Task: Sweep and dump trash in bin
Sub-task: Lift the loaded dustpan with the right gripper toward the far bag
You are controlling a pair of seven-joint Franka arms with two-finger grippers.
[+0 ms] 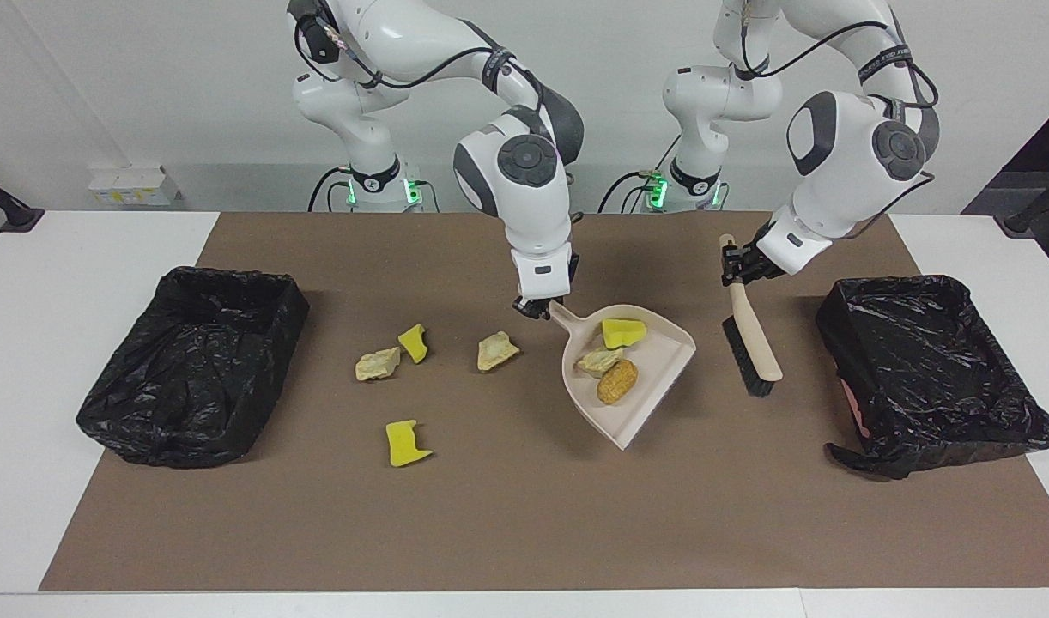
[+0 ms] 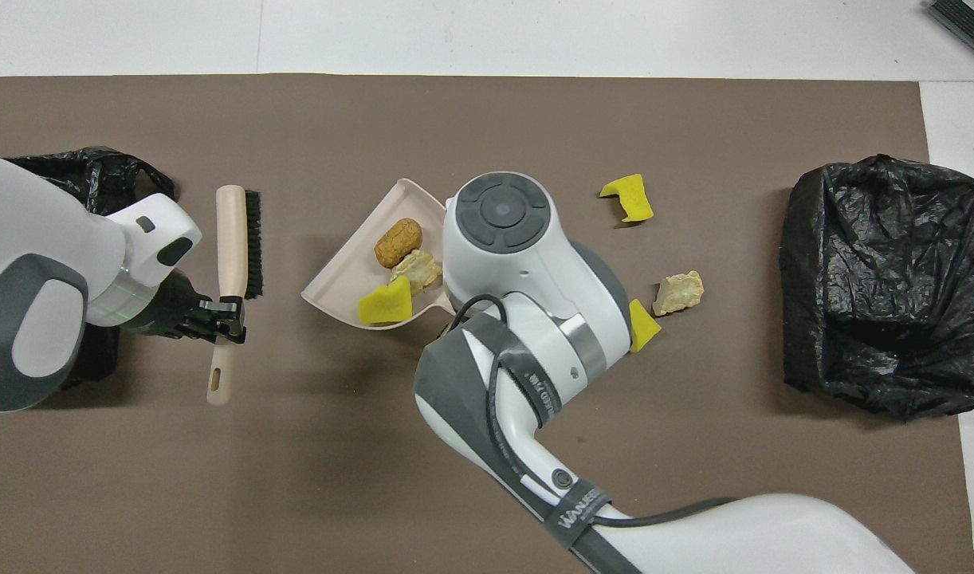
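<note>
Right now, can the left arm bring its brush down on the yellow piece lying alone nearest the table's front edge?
Probably not directly: the left claw holds the brush near the left-end bin, and the loaded dustpan in the right claw lies between it and that yellow piece.

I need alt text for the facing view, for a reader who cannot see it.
The right gripper holds a beige dustpan with three trash pieces in it, while the left gripper holds a brush beside it. Four more pieces lie on the brown mat, between two black-lined bins.
</note>
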